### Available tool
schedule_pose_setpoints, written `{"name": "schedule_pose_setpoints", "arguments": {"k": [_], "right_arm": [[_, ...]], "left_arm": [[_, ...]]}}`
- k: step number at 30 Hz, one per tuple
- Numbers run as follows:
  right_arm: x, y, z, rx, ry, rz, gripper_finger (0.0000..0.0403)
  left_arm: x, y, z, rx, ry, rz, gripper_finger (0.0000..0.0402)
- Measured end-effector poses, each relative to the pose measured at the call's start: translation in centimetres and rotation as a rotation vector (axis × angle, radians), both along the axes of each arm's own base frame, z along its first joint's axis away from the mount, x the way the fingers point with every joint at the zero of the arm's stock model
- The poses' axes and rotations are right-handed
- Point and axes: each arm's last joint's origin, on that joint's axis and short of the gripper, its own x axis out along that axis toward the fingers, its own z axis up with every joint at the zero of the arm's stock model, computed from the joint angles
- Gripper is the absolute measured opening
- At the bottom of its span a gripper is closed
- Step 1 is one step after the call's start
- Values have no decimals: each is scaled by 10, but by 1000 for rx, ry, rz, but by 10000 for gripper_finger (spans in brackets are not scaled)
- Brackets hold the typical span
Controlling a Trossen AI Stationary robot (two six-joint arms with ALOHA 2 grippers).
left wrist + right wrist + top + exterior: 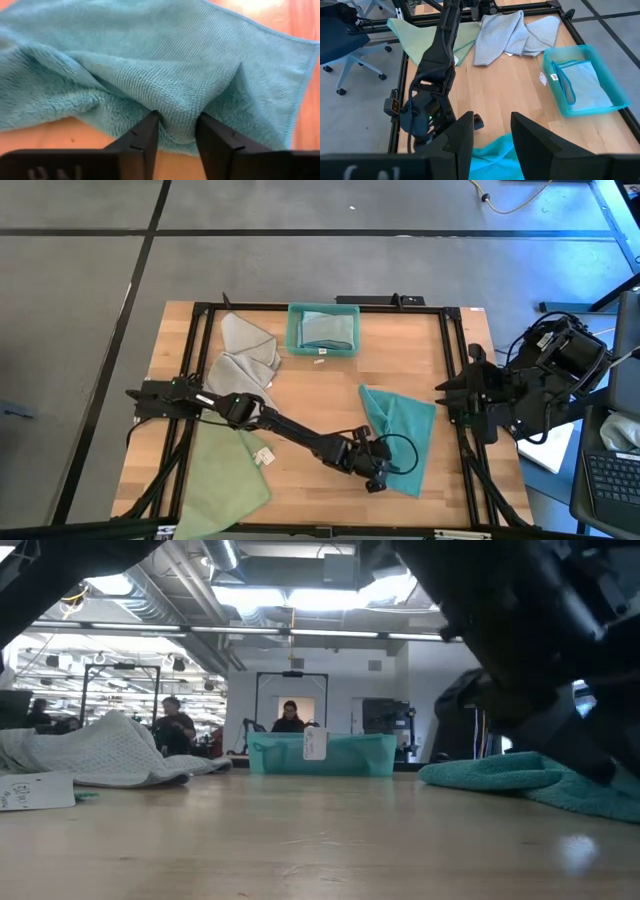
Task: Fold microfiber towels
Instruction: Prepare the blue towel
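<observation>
The left gripper (177,131) is reached across the wooden table (330,395) and is pinched on a raised fold of the teal microfiber towel (400,435), which lies rumpled toward the table's right side; a ridge of cloth is seen caught between the two fingers (142,137); the right gripper (492,132) is held at the table's right edge, its fingers parted with nothing between them; grey towels (245,350) are heaped near the teal plastic bin (322,330), where a folded pale blue-green towel (328,328) is kept; a pale green towel (225,475) is spread at the near left corner.
</observation>
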Motion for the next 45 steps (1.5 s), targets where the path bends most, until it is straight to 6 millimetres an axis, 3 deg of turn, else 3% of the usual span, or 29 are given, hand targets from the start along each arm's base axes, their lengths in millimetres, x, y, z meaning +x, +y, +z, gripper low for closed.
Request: {"name": "schedule_pose_setpoints", "arguments": {"k": [8,10,18,26,36,40,45], "right_arm": [[0,0,0,-31,-7,9,133],[0,-1,0,-43,-13,7,133],[0,-1,0,-79,-12,32,133],[0,-1,1,-88,-17,30,133],[0,1,-1,-70,9,55,133],[5,9,-19,-50,118,94,133],[15,27,-70,-47,337,113,133]], "left_arm": [[-16,2,31,5,103,-20,13],[-21,3,37,-3,137,2,5],[-56,-1,63,10,311,82,3],[-84,-28,53,-43,487,93,6],[-94,-46,47,-120,515,121,39],[-95,-48,47,-157,540,106,59],[-96,-49,46,-205,569,111,77]]}}
